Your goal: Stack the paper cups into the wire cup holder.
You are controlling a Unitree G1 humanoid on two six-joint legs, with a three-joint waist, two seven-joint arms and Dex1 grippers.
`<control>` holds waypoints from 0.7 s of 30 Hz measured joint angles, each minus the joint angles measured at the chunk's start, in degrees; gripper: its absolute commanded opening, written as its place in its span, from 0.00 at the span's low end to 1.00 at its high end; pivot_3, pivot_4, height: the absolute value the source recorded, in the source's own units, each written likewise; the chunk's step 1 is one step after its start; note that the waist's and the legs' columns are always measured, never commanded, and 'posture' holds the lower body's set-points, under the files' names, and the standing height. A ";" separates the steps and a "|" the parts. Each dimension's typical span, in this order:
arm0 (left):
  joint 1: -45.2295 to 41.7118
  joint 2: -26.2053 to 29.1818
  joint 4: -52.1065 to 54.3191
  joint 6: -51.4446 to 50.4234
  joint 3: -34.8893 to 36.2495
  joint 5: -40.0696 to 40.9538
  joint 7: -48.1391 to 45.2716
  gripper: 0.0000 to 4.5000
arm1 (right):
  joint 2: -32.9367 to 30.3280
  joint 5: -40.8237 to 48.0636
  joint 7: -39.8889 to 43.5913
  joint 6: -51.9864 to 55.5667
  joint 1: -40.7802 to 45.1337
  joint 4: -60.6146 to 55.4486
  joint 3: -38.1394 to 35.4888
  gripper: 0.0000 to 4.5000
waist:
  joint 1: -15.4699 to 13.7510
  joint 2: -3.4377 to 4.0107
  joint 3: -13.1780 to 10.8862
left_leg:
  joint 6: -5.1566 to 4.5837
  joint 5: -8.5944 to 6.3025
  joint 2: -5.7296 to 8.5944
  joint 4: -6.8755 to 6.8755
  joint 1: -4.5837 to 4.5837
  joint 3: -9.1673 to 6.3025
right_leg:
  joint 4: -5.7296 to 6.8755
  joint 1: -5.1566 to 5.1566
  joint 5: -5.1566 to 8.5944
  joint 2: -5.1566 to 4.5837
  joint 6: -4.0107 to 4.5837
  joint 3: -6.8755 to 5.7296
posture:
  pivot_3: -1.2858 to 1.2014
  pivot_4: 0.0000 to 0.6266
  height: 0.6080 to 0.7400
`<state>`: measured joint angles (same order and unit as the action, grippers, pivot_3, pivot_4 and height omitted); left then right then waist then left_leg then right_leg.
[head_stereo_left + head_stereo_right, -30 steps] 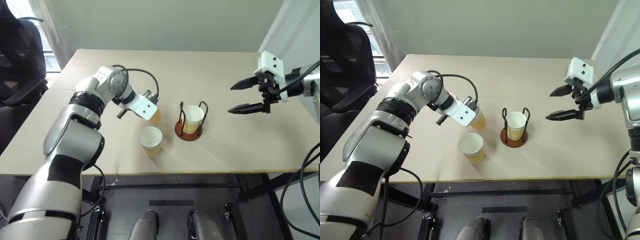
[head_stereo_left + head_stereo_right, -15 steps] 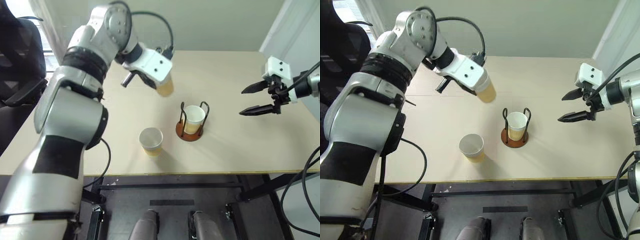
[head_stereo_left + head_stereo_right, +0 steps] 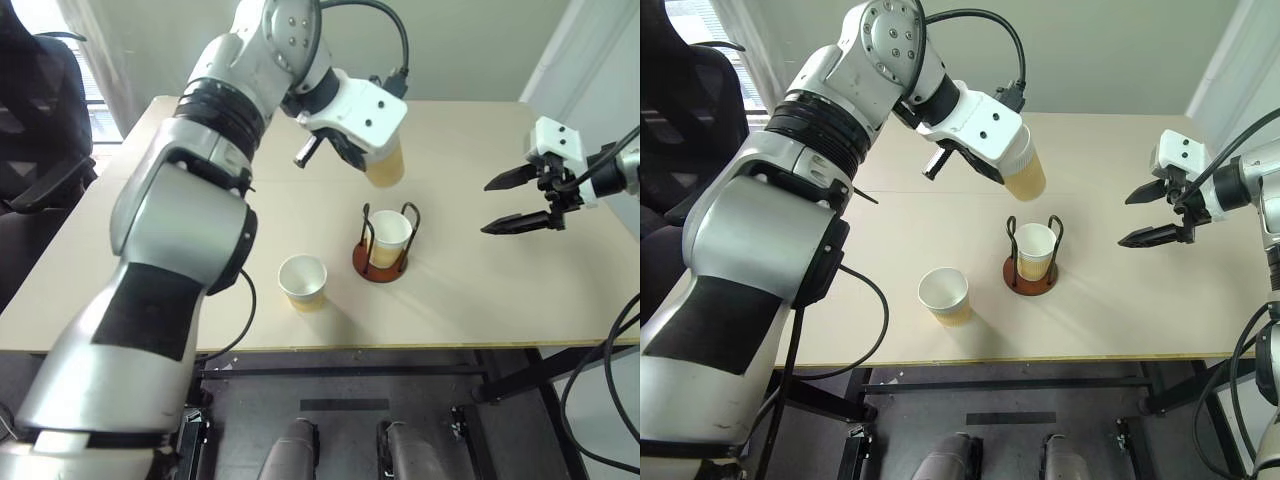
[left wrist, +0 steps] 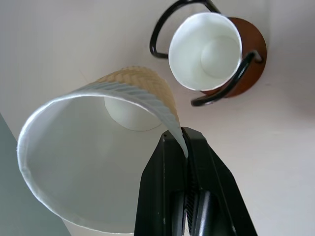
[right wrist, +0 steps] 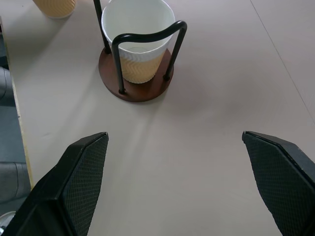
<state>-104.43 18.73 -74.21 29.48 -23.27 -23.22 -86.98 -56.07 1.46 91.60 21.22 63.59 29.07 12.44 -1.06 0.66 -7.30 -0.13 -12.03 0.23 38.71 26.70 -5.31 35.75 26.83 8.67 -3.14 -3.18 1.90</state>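
While the left hand (image 4: pixel 186 147) pinches a tan ribbed paper cup (image 3: pixel 385 165) by its rim above the black-wire, brown-based cup holder (image 3: pixel 380 262), lowering it straight into the seated cup (image 3: pixel 387 235) seems next.

Beige table (image 3: pixel 234 310), matte top, front edge runs along the bottom of the head views, far edge against a pale wall (image 3: pixel 450 40). Black office chair (image 3: pixel 40 110) off the table's left edge, by a bright window (image 3: pixel 35 15). Black frame bars (image 3: pixel 340 372) under the front edge, dark floor (image 3: pixel 340 430) below. Black cables (image 3: pixel 610 380) hang past the right front corner.
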 measured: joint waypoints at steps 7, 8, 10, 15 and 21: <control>0.01 -1.41 0.00 0.09 0.05 0.77 -2.20 0.01 | -0.91 0.03 -0.07 0.72 -0.27 -0.92 -0.04 0.99 | -0.11 0.01 0.00 | -0.08 -0.05 0.03 0.25 0.07 0.02 | 0.04 -0.02 -0.01 0.04 -0.01 -0.03 | 0.52 0.24 1.00; 0.02 -1.68 0.00 0.10 0.06 0.88 -2.51 0.01 | -0.91 0.03 -0.09 0.81 -0.29 -1.07 -0.04 0.99 | -0.14 0.01 0.00 | -0.11 -0.06 0.01 0.31 0.10 -0.01 | 0.05 -0.03 -0.01 0.01 -0.02 -0.01 | 0.52 0.24 1.00; 0.28 -2.52 0.03 0.21 0.06 1.61 -2.95 0.01 | -0.90 0.07 -0.20 0.92 -0.46 -1.79 -0.04 0.99 | -0.14 0.01 0.00 | -0.16 -0.09 0.04 0.38 0.11 0.04 | 0.05 -0.04 -0.01 0.02 -0.02 -0.01 | 0.52 0.24 1.00; 1.86 -3.40 0.03 0.37 0.02 1.81 -3.15 0.01 | -0.90 0.50 -0.29 1.61 -1.65 -2.86 -0.06 0.99 | -0.15 0.02 0.00 | -0.18 -0.09 0.04 0.46 0.13 0.06 | 0.05 -0.05 -0.06 -0.01 -0.10 0.03 | 0.52 0.24 1.00; 2.18 -3.45 0.04 0.60 -0.33 1.74 -3.20 0.01 | -0.91 0.80 -0.39 2.38 -2.34 -4.39 -0.16 0.99 | -0.16 0.02 0.00 | -0.20 -0.09 0.04 0.46 0.14 0.07 | 0.04 -0.05 -0.13 -0.01 -0.21 0.03 | 0.52 0.24 1.00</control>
<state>-102.24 15.28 -74.17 30.07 -23.60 -21.48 -90.18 -56.98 2.25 91.21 23.60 61.25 24.68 12.28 -1.22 0.68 -7.30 -0.32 -12.13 0.27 39.17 26.84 -5.25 35.79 26.78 8.54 -3.14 -3.40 1.92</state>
